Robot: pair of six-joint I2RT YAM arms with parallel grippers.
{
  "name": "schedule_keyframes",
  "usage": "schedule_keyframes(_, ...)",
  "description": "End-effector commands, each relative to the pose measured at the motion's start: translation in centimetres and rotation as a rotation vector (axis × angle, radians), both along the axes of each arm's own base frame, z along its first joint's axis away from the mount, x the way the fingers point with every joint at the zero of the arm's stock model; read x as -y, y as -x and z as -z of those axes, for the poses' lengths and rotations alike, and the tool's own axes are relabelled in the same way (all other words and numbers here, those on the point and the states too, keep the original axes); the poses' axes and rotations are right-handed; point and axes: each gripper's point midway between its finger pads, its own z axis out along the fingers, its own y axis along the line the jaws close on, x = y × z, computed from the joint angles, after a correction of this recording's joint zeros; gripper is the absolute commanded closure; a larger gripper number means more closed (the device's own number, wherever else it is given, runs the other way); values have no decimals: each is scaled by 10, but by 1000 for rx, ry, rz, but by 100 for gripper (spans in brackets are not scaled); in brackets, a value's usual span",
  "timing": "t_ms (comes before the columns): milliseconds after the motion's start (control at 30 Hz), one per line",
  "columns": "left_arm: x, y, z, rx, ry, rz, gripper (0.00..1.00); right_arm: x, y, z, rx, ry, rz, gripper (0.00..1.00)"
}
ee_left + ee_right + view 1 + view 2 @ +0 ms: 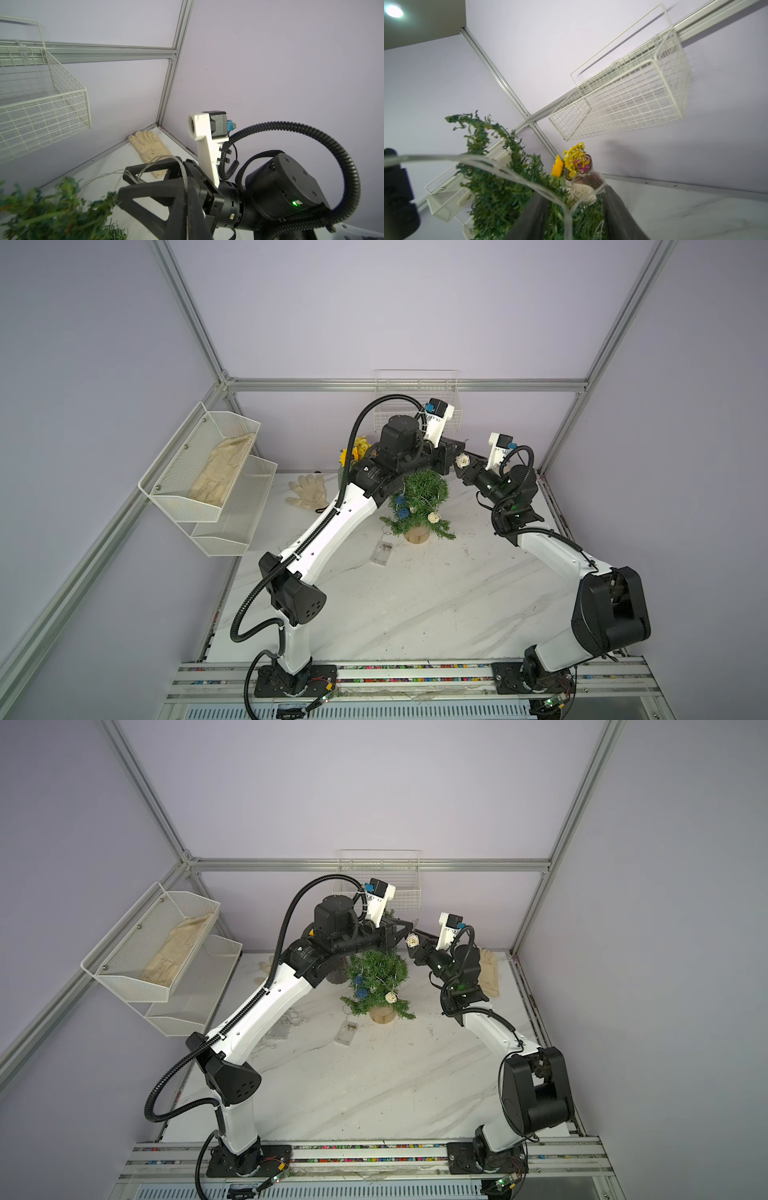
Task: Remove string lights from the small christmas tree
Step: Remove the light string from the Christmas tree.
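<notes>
**Count.** One small christmas tree point(419, 493). One run of string lights point(462, 460). Two arms point(332, 526). Three pale gloves point(307, 491). One vase of yellow flowers point(354, 451). One wire basket point(415, 406) on the back wall. One two-tier mesh shelf point(208, 472) on the left wall.

**On the lights, both top views.** Two blue balls point(403, 513), two cream balls point(433, 517) plainly seen, one clear battery box point(382, 552).

**Tree.** Stands rear of centre on the tabletop point(415, 614). Long axis vertical, tan base down, top hooked over.

**Lights.** Battery box lies flat at 8 o'clock of the base, long axis roughly 12-to-6. Wire climbs from it into the low branches and winds up the tree. One cream ball is lifted clear at 1 o'clock above the crown.

**Left hand** point(459, 444). Clenched, at 12 o'clock of the lifted ball. Cannot tell whether wire is pinched.

**Right hand** point(464, 467). Fingers apart, lifted ball between them, wire looped across. No squeeze visible.

**Gloves.** One in the shelf's upper tier, one at 10 o'clock of the tabletop, one at 2 o'clock.
</notes>
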Motion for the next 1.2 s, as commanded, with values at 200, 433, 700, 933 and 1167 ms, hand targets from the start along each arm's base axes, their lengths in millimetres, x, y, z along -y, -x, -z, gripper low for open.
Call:
schedule_keyframes(200,-16,19,-63,140,71,3,100,8,-11,-40,89,-51,59,100)
schedule_keyframes(433,-29,13,-73,174,61,-43,100,0,-21,-59,107,-116,9,100)
schedule_keyframes(700,-40,8,-91,199,102,-69,100,-32,-30,-93,141,-180,-102,100)
schedule_keyframes(933,-56,2,-91,198,98,-109,100,-50,-35,-108,159,-171,-156,100)
schedule_keyframes(1167,-81,-1,-88,181,113,-153,100,-78,-35,-128,188,-149,-247,100)
